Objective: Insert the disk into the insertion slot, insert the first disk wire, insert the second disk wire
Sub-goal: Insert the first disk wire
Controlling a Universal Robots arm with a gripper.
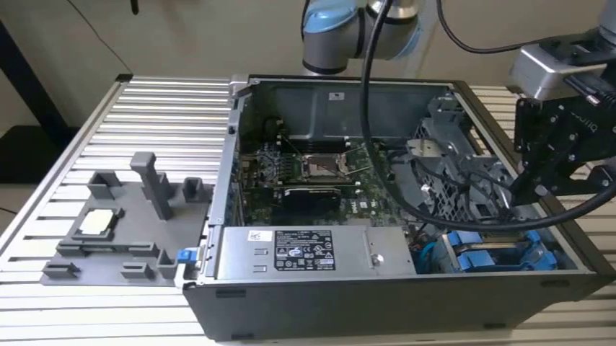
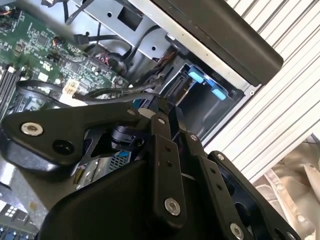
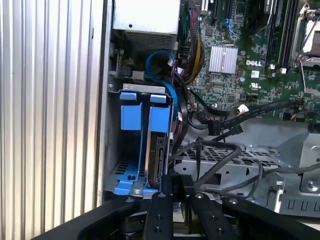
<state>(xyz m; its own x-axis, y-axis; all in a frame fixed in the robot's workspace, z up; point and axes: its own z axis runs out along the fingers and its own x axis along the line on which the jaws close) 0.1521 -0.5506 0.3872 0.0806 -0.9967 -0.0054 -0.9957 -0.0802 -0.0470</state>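
Nearest in the first wrist view, the black gripper, its fingers drawn together at the tips, with nothing to be made out between them. Just beyond the tips, the disk, standing on edge in its blue carrier and seated in the insertion slot at a corner of the computer case. Just beside it, on the side toward the case wall, a second blue carrier, the two blue tabs side by side. Next to the slot, grey perforated cage metal with black cables looped over it; no telling whether any of them is plugged into the disk. Past the bay, a blue cable curved toward the power supply. Farther on, the green motherboard with a silver heatsink.

In the exterior view, the gripper hanging over the drive cage at the exterior view's right side of the open case, with the blue carriers below it near the front corner. Behind the case, the robot arm. Under everything, the ribbed aluminium table. On it, well apart from the gripper and toward the exterior view's left, a grey fixture tray with upright posts and a pale square part.
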